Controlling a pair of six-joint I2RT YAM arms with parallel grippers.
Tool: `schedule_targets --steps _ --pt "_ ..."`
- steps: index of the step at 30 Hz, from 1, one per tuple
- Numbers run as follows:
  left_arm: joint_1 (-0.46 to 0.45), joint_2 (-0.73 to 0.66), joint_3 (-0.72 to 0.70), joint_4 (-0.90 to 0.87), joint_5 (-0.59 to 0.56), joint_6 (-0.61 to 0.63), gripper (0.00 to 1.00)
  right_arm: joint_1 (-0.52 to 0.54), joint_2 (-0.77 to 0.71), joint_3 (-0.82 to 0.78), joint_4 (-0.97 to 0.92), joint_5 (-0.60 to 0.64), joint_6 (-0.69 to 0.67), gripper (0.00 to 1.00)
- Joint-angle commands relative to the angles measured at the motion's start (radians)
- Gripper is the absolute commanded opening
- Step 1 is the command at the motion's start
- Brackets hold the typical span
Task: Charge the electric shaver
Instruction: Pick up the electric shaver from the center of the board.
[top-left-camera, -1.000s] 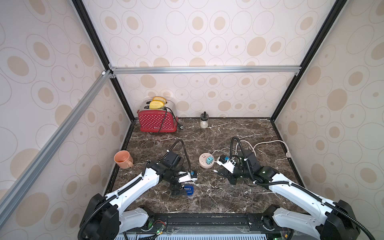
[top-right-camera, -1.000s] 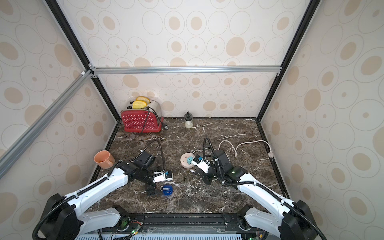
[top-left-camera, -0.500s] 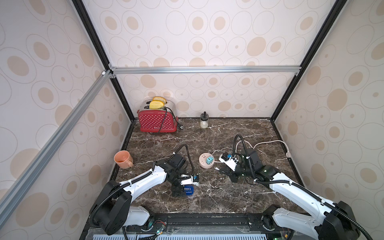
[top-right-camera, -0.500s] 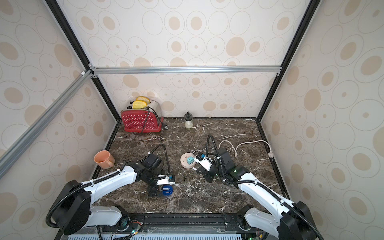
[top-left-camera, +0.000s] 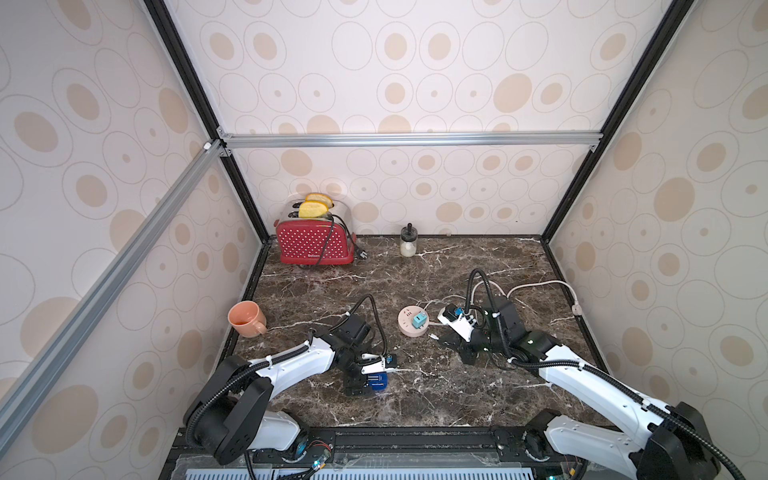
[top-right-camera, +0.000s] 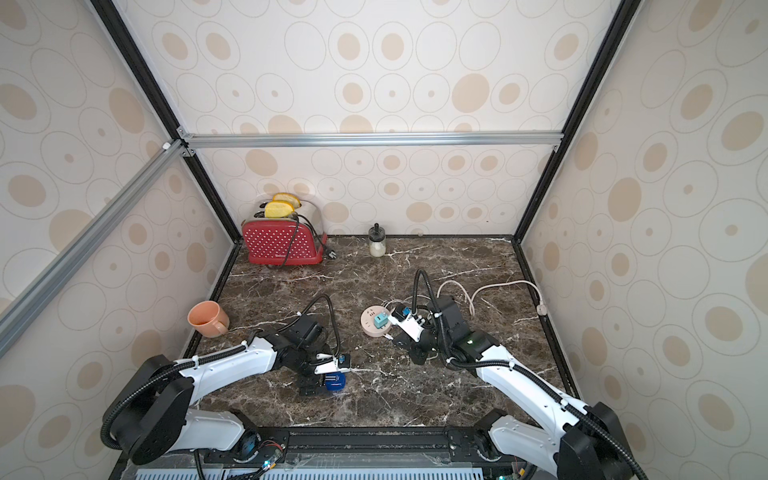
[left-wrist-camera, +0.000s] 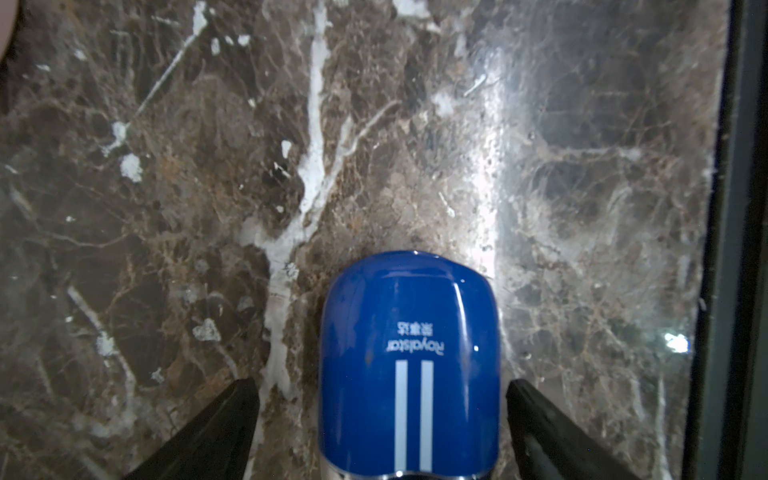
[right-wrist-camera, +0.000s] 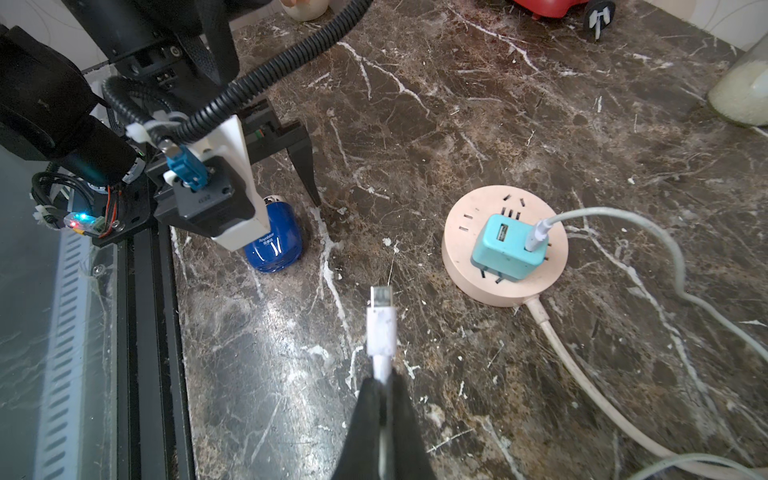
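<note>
Left gripper (left-wrist-camera: 381, 382) spread wide, straddling electric shaver (left-wrist-camera: 409, 316) — not touching; right gripper (right-wrist-camera: 384, 386) clamped on white cable (right-wrist-camera: 382, 328).

Plug adapter (top-left-camera: 417, 320) sits on power strip (top-left-camera: 404, 323) (shaver (top-left-camera: 379, 384) front-left).

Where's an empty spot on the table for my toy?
Bare marble lies between the red toaster and the round pink power strip, and along the back, right of the small glass jar. It's crowded around the strip and by the dark blue shaver.
</note>
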Motion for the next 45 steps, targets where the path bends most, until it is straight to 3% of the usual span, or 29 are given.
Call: schedule_targets --steps 1,4,7,12,17,22,29,39,45 --pt "-0.008 0.022 0.011 0.018 0.001 0.014 0.85 -0.010 -0.006 0.022 -0.009 0.000 -0.012 0.00" --pt "-0.009 0.053 0.051 -0.013 0.005 0.007 0.67 -0.012 -0.012 0.019 -0.013 0.007 -0.009 0.00" --pt "-0.010 0.079 0.108 -0.031 -0.005 -0.039 0.55 -0.012 -0.015 0.017 -0.012 0.009 -0.006 0.00" --pt "-0.022 0.080 0.203 -0.059 -0.041 -0.122 0.51 -0.017 -0.024 0.014 -0.008 0.020 0.001 0.00" --pt "-0.049 0.086 0.266 -0.043 0.026 -0.241 0.49 -0.019 -0.035 0.008 -0.014 0.024 0.007 0.00" --pt "-0.113 0.128 0.266 0.051 0.012 -0.457 0.51 -0.020 -0.075 -0.008 -0.025 0.047 0.017 0.00" --pt "-0.162 0.133 0.092 0.335 -0.049 -0.680 0.55 -0.020 -0.125 -0.037 -0.018 0.069 0.054 0.00" --pt "-0.162 0.163 -0.010 0.432 -0.053 -0.662 0.76 -0.019 -0.133 -0.040 -0.031 0.072 0.075 0.00" --pt "-0.162 0.193 -0.016 0.457 -0.036 -0.613 0.76 -0.020 -0.133 -0.036 -0.036 0.078 0.079 0.00"
